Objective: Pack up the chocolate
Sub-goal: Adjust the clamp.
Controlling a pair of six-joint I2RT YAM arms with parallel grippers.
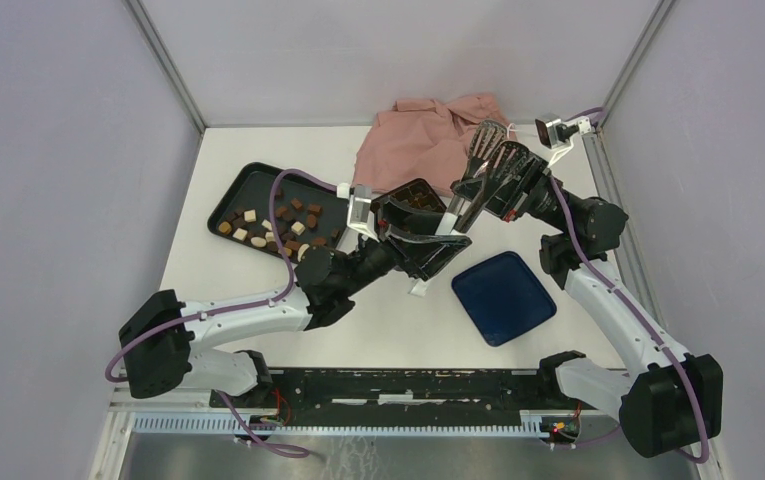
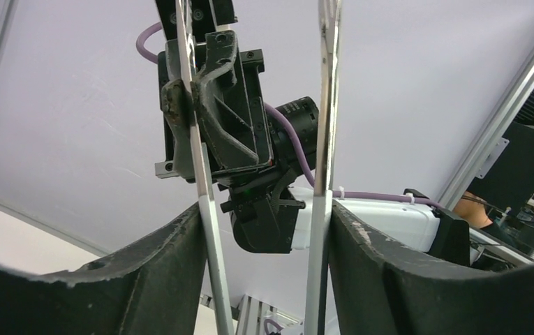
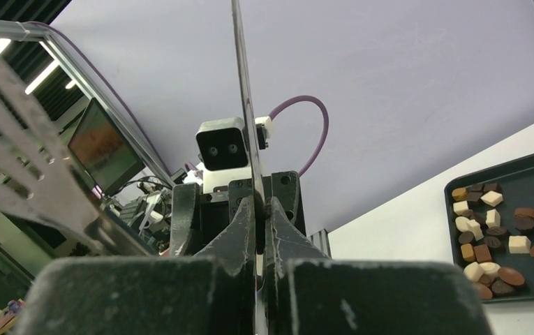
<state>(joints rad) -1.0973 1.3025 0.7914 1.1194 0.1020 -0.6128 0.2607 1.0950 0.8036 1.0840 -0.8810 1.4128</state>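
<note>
The chocolate is spread over the black tray at the upper left of the worktop – none of it is held. The tongs are gripped mid-frame by both hands: one thin arm is pinched by the tightly closed right hand, while both arms are bracketed by the half-closed left hand – a strip against each finger.

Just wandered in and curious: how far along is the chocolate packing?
Done: the blue lid lies off on the table. In hand: right fingers pinch metal tongs held aloft; left fingers straddle them. Left: the chocolate sits loose on the black tray.
</note>
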